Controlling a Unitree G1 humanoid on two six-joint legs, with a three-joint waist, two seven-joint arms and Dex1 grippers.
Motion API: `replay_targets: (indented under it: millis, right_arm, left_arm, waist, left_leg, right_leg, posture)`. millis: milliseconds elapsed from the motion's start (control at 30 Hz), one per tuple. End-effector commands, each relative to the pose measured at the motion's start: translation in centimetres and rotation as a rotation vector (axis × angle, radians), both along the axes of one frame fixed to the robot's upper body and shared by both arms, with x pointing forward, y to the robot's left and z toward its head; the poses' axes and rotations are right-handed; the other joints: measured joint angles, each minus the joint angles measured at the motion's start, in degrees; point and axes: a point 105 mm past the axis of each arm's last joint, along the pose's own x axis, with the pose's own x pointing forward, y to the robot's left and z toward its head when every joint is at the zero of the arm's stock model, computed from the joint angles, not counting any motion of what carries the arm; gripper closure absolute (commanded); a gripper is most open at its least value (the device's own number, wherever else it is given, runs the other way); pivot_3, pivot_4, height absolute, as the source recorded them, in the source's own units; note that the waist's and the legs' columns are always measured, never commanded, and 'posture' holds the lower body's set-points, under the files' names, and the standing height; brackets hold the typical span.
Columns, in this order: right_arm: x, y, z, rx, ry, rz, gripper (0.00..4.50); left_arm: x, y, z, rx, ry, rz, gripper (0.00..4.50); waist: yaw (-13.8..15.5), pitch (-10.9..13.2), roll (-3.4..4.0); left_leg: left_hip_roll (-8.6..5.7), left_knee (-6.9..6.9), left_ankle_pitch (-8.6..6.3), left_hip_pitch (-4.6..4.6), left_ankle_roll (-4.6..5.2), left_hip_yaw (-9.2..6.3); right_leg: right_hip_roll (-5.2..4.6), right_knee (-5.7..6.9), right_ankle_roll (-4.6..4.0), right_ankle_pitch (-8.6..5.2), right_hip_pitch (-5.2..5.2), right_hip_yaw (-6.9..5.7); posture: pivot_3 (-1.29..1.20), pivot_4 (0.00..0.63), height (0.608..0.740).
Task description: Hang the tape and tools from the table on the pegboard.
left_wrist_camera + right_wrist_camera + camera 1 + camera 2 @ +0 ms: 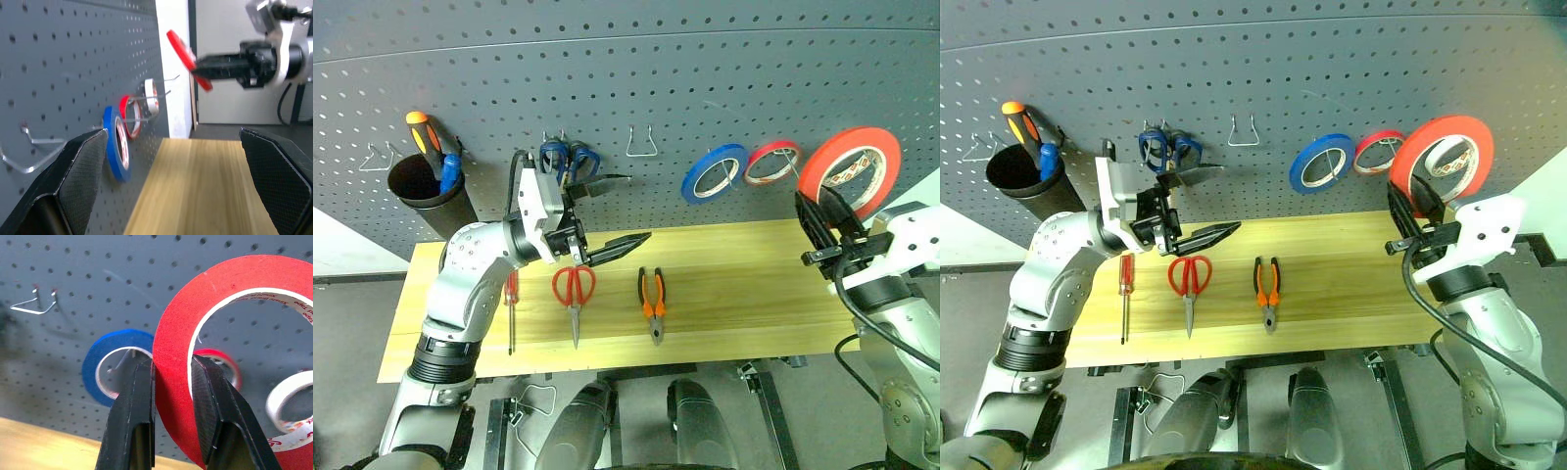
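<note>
A wide ring of red adhesive tape with a whitish core (849,172) rides at the right of the head-camera frame, raised in front of the dark grey perforated pegboard (636,69) and pinched through its wall by the right gripper (172,382), one black finger outside the ring and one inside. It is not yet on a hook, so the first hanging looks to be under way but unfinished.

Just left of it on the board hang a thin blue tape roll (714,172) and a smaller, thinner red roll (772,162); the right wrist camera also shows a white roll (293,401) beyond them. A bare wire hook (645,145) sits at upper centre, blue-handled scissors (568,159) hang to its left, and a black cup (429,194) at far left holds an orange-and-black-handled screwdriver (423,130).

Lower in the frame, three tools lie on the light yellow plank tabletop (744,284), all still to be hung: red-handled scissors (574,292), orange-and-black-handled pliers (652,302) and a slim red-handled screwdriver (512,305). The left gripper (607,217) hovers above the scissors with its jaws spread wide and nothing between them
</note>
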Motion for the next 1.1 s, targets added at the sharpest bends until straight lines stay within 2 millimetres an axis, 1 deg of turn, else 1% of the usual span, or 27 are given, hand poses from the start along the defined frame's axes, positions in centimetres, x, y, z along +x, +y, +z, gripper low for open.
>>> replay_targets:
  millis: [33, 200, 333, 500, 667, 833, 1000, 1067, 1100]
  right_arm:
    - [-0.2, 0.4, 0.3, 0.003, -0.034, 0.026, 3.82]
    - [1.1, 1.2, -0.6, 0.024, -0.016, 0.065, 3.82]
    - [2.0, 0.7, -1.0, 0.036, -0.016, 0.054, 3.82]
    - [3.1, -0.1, -2.0, 0.041, 0.004, 0.048, 3.82]
    - [3.8, -0.7, -2.8, 0.043, 0.018, 0.042, 3.82]
    - [4.3, -1.2, -3.1, 0.028, 0.022, 0.032, 3.82]
    - [4.9, -2.2, -3.5, 0.031, 0.024, 0.009, 3.82]
    - [5.4, -2.1, -3.7, 0.028, 0.029, 0.019, 3.82]
    - [6.0, -1.8, -3.9, 0.033, 0.030, 0.030, 3.82]
  left_arm:
    - [-0.3, -0.2, 0.0, -0.015, -0.008, -0.009, 0.00]
    - [-0.5, -0.6, -0.3, -0.023, 0.005, -0.016, 0.00]
    - [-0.5, -0.7, -0.1, -0.027, 0.004, -0.021, 0.00]
    - [-0.5, -0.5, -0.2, -0.027, 0.008, -0.018, 0.00]
    - [-0.5, -0.5, -0.2, -0.031, 0.008, -0.014, 0.00]
    - [-0.6, -0.4, 0.0, -0.034, 0.004, -0.013, 0.00]
    - [-0.7, -0.4, 0.0, -0.035, 0.005, -0.015, 0.00]
    - [-0.7, -0.4, 0.0, -0.035, 0.005, -0.016, 0.00]
    - [-0.7, -0.5, 0.0, -0.036, 0.006, -0.018, 0.00]
  waist:
    - [0.1, 0.0, -0.01]
    - [0.0, 0.0, -0.01]
    - [0.1, 0.0, -0.01]
    - [0.1, 0.0, -0.01]
    - [0.0, 0.0, -0.01]
    - [0.1, 0.0, -0.01]
    - [0.1, 0.0, -0.01]
    - [0.1, 0.0, -0.01]
    - [0.1, 0.0, -0.01]
  left_leg:
    - [0.00, 0.02, 0.00, -0.01, 0.00, 0.00]
    - [0.00, 0.16, 0.00, -0.02, 0.00, 0.01]
    - [0.00, 0.30, 0.00, -0.04, 0.00, 0.01]
    - [0.00, 0.34, 0.00, -0.05, 0.00, 0.01]
    - [0.00, 0.34, 0.00, -0.05, 0.00, 0.01]
    - [0.00, 0.35, 0.00, -0.05, 0.00, 0.01]
    - [0.00, 0.36, 0.00, -0.05, 0.00, 0.01]
    - [0.00, 0.36, 0.00, -0.05, 0.00, 0.01]
    - [0.00, 0.37, 0.00, -0.05, 0.00, 0.01]
  right_leg:
    - [0.00, 0.00, 0.00, 0.00, 0.00, 0.00]
    - [0.01, 0.07, -0.01, 0.01, 0.00, 0.00]
    - [0.03, 0.17, -0.01, 0.04, 0.01, 0.00]
    - [0.03, 0.18, -0.01, 0.05, 0.02, 0.00]
    - [0.04, 0.19, -0.01, 0.05, 0.01, 0.00]
    - [0.04, 0.21, -0.01, 0.06, 0.01, 0.01]
    - [0.04, 0.21, -0.01, 0.06, 0.01, 0.01]
    - [0.04, 0.21, -0.01, 0.06, 0.01, 0.01]
    - [0.04, 0.21, -0.01, 0.06, 0.01, 0.01]
  posture:
    - [0.01, 0.221, 0.710]
    - [0.01, 0.224, 0.710]
    - [0.01, 0.228, 0.710]
    - [0.01, 0.229, 0.710]
    - [0.01, 0.229, 0.710]
    - [0.03, 0.229, 0.710]
    - [0.03, 0.228, 0.710]
    - [0.03, 0.231, 0.710]
    - [0.03, 0.231, 0.710]
